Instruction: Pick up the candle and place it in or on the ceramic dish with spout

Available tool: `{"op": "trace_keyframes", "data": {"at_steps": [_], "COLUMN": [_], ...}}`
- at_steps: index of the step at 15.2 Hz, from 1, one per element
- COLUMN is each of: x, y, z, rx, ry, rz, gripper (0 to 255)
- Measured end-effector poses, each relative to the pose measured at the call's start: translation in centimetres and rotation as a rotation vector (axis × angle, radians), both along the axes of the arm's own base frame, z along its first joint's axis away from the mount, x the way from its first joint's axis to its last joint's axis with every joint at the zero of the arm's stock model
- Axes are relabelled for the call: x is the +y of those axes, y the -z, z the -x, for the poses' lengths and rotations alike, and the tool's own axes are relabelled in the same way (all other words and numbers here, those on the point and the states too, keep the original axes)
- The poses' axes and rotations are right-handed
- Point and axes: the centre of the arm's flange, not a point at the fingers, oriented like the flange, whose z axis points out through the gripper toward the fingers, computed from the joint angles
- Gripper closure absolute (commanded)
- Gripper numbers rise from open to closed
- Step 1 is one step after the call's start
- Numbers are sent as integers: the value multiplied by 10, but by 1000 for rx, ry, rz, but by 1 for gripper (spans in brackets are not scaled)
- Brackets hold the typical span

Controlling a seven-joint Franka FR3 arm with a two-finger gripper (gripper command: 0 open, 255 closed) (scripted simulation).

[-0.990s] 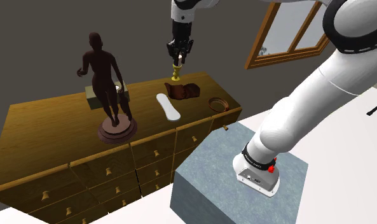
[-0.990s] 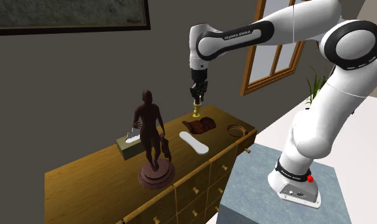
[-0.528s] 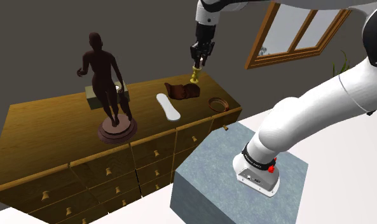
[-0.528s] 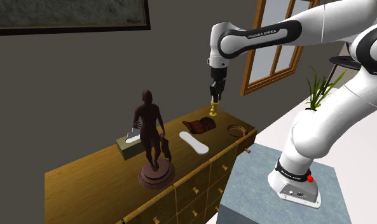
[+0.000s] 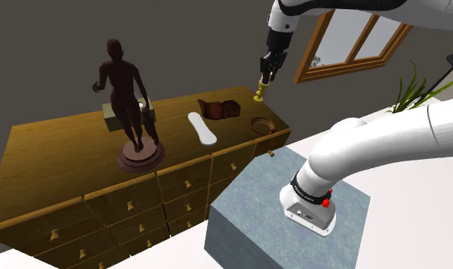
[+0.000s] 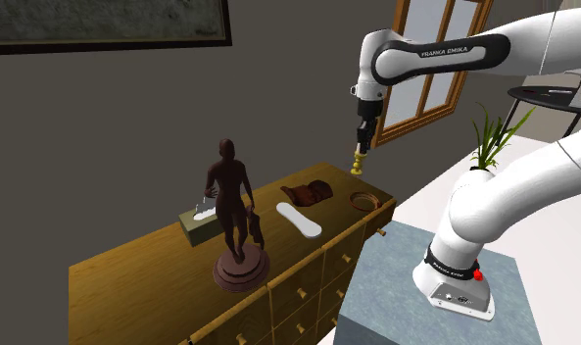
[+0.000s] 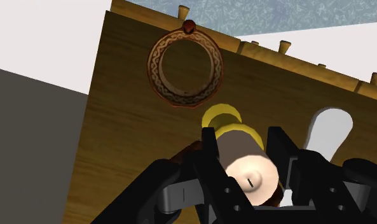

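shoulder: black two-finger gripper (image 5: 267, 73) clamped on cream candle in gold holder (image 5: 259, 93), airborne over brown wooden dresser's (image 5: 56, 149) far right corner.
second exterior: candle (image 6: 357, 165) hangs upright.
wrist: fingers (image 7: 209, 147) clasp candle; brown patterned round dish with spout (image 7: 155, 63) near dresser's front corner.

pincer (image 6: 360, 146) clasps candle (image 6: 358, 164) | aloft above dresser (image 6: 131, 265) | round dish (image 6: 363, 201) on dresser's right end

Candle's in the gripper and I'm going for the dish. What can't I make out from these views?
Candle, lower part: wrist view, mostly hidden by its own top and the gripper.
Dish, spout: shoulder and second exterior views, too small.
White oblong piece: wrist view, partly behind the gripper.
Box: shoulder view, partly behind the figurine.
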Motion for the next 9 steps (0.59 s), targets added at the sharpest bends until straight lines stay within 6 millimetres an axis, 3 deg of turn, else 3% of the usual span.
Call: {"op": "trace_keyframes", "data": {"at_steps": [4, 9], "x": [-26, -28], "y": [-3, 23], "z": [35, 40], "rx": [0, 1], "ry": [0, -1], "rz": [0, -1], "gripper": [255, 255]}}
